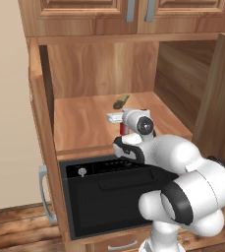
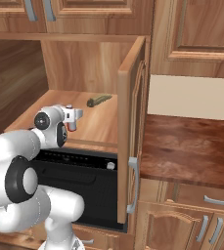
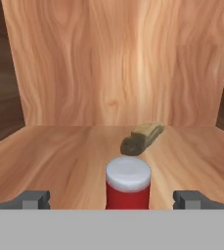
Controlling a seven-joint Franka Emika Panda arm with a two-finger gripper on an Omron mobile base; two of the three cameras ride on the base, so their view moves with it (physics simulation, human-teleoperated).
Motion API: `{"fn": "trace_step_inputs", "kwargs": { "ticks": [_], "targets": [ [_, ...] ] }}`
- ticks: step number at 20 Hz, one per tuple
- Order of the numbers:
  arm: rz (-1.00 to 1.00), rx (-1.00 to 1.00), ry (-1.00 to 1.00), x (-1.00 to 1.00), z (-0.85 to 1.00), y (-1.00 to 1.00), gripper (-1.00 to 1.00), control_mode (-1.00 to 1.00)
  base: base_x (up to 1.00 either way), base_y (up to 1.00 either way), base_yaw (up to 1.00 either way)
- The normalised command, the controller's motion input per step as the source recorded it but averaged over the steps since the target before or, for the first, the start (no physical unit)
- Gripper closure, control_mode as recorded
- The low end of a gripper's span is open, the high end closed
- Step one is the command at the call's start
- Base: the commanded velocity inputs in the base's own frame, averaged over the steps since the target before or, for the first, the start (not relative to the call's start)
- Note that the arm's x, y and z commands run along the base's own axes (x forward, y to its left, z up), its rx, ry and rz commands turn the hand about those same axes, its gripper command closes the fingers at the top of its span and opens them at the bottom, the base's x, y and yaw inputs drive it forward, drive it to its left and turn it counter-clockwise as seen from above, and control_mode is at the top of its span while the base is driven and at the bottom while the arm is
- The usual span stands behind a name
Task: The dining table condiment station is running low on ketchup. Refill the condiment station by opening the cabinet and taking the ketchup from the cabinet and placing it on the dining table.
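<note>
The cabinet (image 1: 84,125) stands with both doors swung wide, its wooden shelf open in front. The ketchup (image 3: 128,188), a small red bottle with a white cap, stands upright near the shelf's front edge, also seen as a red sliver (image 1: 123,129) under the hand and beside it (image 2: 72,126). My gripper (image 3: 112,199) is open, level with the bottle, one fingertip (image 3: 33,199) on each side and well apart from it. The hand (image 1: 116,118) reaches in over the shelf edge (image 2: 74,115). The dining table is out of view.
A dark olive oblong item (image 3: 143,137) lies further back on the shelf (image 1: 121,101). A black oven (image 1: 109,197) sits right below the shelf. The open right door (image 2: 132,127) juts out beside a dark wood counter (image 2: 191,146). The left door (image 1: 39,113) stands open too.
</note>
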Motion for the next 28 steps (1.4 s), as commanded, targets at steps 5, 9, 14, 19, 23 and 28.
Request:
{"fn": "trace_step_inputs", "kwargs": {
  "ticks": [5, 9, 14, 19, 23, 28],
  "targets": [
    [0.00, 0.00, 0.02, 0.08, -0.11, 0.00, -1.00, -1.00, 0.00, 0.00, 0.00],
    [0.00, 0.00, 0.01, 0.09, -0.06, 0.00, -1.00, -1.00, 0.00, 0.00, 0.00],
    [0.00, 0.00, 0.00, 0.11, -0.01, -0.01, -1.00, -1.00, 0.00, 0.00, 0.00],
    [0.00, 0.00, 0.01, 0.07, 0.00, -0.03, -1.00, -1.00, 0.00, 0.00, 0.00],
    [0.00, 0.00, 0.03, 0.00, -0.06, -0.02, 1.00, -1.00, 0.00, 0.00, 0.00],
    [0.00, 0.00, 0.01, 0.03, -0.04, -0.01, 1.00, -1.00, 0.00, 0.00, 0.00]
  ]
}}
